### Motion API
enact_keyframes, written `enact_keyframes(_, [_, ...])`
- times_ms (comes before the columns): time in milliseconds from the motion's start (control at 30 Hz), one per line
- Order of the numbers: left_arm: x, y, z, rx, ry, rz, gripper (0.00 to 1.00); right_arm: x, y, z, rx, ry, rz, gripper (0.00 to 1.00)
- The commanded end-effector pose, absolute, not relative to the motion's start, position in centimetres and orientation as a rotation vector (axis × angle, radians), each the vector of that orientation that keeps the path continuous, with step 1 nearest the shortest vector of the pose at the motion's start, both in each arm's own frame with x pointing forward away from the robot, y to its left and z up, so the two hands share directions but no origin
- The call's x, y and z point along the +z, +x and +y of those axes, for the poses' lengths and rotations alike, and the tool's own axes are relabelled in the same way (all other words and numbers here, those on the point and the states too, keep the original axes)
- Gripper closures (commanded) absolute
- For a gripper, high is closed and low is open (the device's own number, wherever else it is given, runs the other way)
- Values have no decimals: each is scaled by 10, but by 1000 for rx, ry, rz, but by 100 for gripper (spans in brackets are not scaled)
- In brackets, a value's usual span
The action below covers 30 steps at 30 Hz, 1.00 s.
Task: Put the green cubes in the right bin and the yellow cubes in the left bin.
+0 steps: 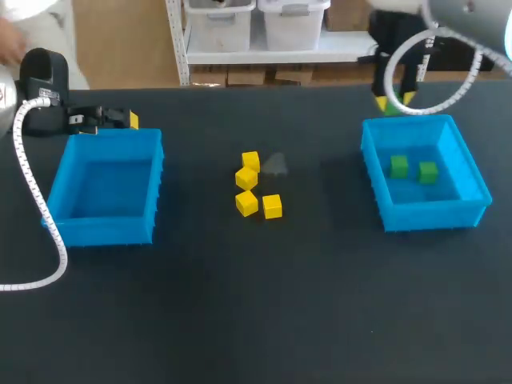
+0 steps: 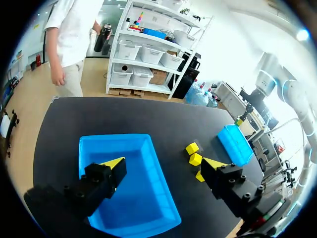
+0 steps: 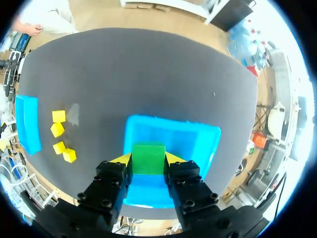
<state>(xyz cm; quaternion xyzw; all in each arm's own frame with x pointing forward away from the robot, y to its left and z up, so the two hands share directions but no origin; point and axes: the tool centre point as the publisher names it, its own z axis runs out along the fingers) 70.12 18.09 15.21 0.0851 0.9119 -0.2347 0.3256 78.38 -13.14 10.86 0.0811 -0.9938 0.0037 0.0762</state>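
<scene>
Green between yellow tips: in the head view the held green cube [image 1: 390, 108] is showing only as a sliver, the right claw [image 1: 394, 102] mostly covering it at the far rim of the right bin [image 1: 376, 172]. The right wrist view is showing it plainly. The claw is gripping the cube from two sides, one flat face turned to the camera and its edges sitting square to the fingers, over the right bin.

Two loose green cubes [image 1: 398, 166] are lying side by side inside the right bin. Only the head view is showing them.

Four yellow cubes [image 1: 246, 178] are sitting in a loose clump on the table [image 1: 240, 304], well to the left of the right bin. The left wrist view is catching only three of them.

Farther from the right bin, past the clump, the left claw [image 2: 163, 162] is hanging over the left bin [image 2: 133, 203], its fingers spread wide with nothing between them. The head view is showing just one of its yellow tips.
</scene>
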Motion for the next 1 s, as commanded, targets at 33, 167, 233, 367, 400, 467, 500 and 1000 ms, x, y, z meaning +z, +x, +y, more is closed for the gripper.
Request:
enact_keyframes(33, [151, 701, 183, -625, 227, 2382, 0, 109, 756, -151, -111, 240, -3451, 100])
enact_keyframes(167, [151, 701, 183, -625, 227, 2382, 0, 105, 752, -162, -120, 195, -3457, 100])
enact_keyframes(233, [151, 701, 183, -625, 227, 2382, 0, 103, 749, -166, -123, 173, -3458, 100])
enact_keyframes(367, [151, 701, 183, -625, 227, 2382, 0, 98, 744, -176, -128, 129, -3457, 100])
enact_keyframes(400, [151, 701, 183, -625, 227, 2382, 0, 96, 743, -177, -128, 124, -3456, 100])
enact_keyframes(467, [151, 701, 183, -625, 227, 2382, 0, 94, 741, -179, -127, 119, -3452, 100])
enact_keyframes(500, [151, 701, 183, -625, 227, 2382, 0, 92, 740, -180, -128, 116, -3450, 100])
enact_keyframes(1000, [151, 701, 183, -625, 227, 2382, 0, 87, 736, -179, -132, 117, -3437, 0])
